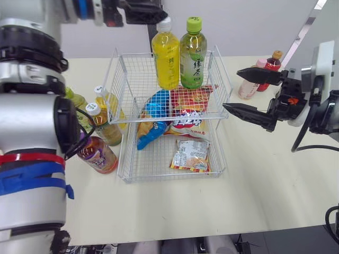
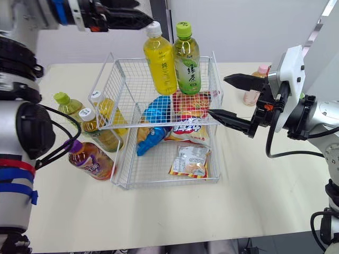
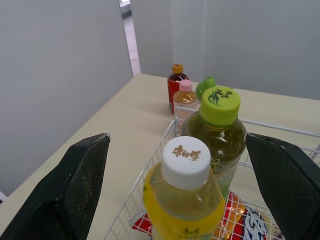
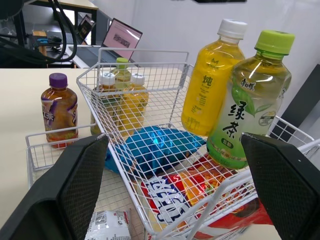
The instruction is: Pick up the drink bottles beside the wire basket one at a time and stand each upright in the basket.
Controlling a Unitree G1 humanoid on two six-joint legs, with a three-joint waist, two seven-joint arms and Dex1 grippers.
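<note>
My left gripper [image 1: 143,13] gapes wide over the yellow drink bottle [image 1: 166,58] standing in the wire basket [image 1: 122,74]; right gripper [image 1: 232,90] wide too. I'd lift straight up, clear of its cap.

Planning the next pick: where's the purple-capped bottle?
In the head views, the purple-capped bottle stands left of the wire basket, by its near corner, just in front of a white-capped bottle.

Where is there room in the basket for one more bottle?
The upper shelf is bare left of the yellow bottle and green bottle. Snack bags crowd the lower shelf, and bottles crowd the table left of it.
</note>
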